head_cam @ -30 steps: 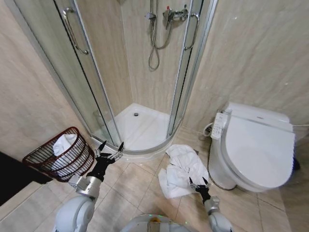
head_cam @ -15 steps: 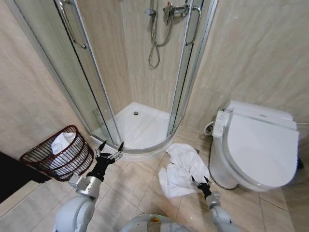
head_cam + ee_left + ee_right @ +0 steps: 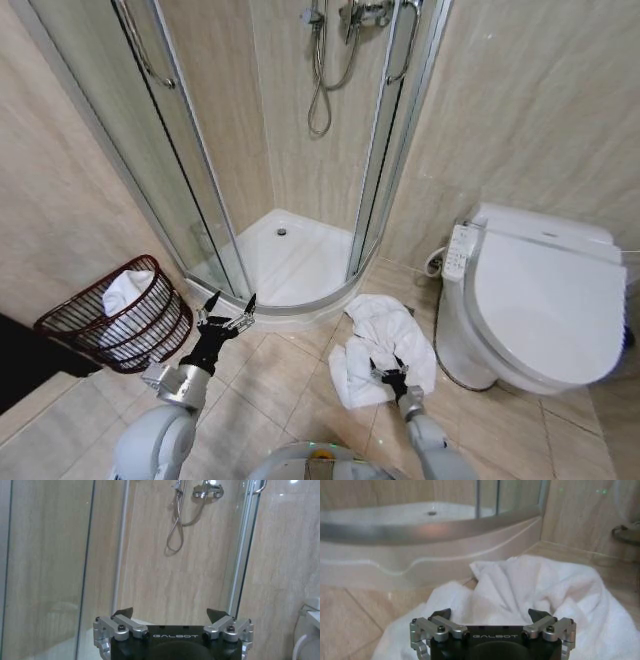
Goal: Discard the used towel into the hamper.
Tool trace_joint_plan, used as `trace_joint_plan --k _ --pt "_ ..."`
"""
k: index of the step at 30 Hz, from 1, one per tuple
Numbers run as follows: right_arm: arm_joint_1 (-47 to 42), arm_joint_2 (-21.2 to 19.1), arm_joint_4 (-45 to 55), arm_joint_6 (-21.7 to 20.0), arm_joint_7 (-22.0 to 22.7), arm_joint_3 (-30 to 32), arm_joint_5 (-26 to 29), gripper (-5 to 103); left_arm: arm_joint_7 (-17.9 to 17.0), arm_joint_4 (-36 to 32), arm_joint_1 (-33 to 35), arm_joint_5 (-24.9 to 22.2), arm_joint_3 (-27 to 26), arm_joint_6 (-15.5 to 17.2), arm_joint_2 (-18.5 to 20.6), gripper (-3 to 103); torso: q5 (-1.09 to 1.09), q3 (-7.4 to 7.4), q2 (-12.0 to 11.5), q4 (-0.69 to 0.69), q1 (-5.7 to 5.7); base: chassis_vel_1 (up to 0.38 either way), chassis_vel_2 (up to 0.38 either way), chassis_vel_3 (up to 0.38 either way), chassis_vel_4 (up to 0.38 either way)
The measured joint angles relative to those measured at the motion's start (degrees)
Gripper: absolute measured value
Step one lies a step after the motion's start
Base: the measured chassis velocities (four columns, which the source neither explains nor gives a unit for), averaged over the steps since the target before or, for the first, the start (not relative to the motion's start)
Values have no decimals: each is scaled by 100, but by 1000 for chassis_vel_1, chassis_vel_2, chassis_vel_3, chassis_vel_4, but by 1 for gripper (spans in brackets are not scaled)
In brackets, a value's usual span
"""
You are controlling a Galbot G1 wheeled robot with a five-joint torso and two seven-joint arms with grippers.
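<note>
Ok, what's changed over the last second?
The right gripper has moved in toward the robot's left, over the white towel on the floor, open, not gripping yet. The left gripper stayed raised and open beside the hamper; the towel hasn't moved.

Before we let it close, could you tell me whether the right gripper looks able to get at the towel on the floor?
Probably yes. The right gripper is open over the crumpled white towel, with nothing between them. The toilet stands off to the side.
</note>
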Motion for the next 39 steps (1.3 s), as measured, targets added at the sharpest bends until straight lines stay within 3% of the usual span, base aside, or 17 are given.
trace_joint_plan --k 10,20,23,25,29,33,39 --pt "711 150 -1279 45 270 112 -671 100 0 0 0 0 0 0 0 99 2 -161 -233 1 -73 0 0 0 0" --pt "891 13 -1334 -118 -9 140 -329 101 0 0 0 0 0 0 0 99 1 -286 -409 0 -125 0 0 0 0" --pt "864 68 -1309 -6 2 170 -257 90 0 0 0 0 0 0 0 99 2 -298 -420 0 -125 0 0 0 0" --pt "835 80 -1271 16 6 171 -237 90 0 0 0 0 0 0 0 99 2 -299 -420 1 -125 0 0 0 0" --pt "742 102 -1173 72 45 188 -218 79 0 0 0 0 0 0 0 99 1 -297 -417 0 -121 0 0 0 0" --pt "753 227 -1306 487 498 224 -375 66 0 0 0 0 0 0 0 99 4 -289 -404 2 -117 0 0 0 0" --pt "741 237 -1320 566 571 270 -391 50 0 0 0 0 0 0 0 99 3 -282 -393 1 -113 0 0 0 0"
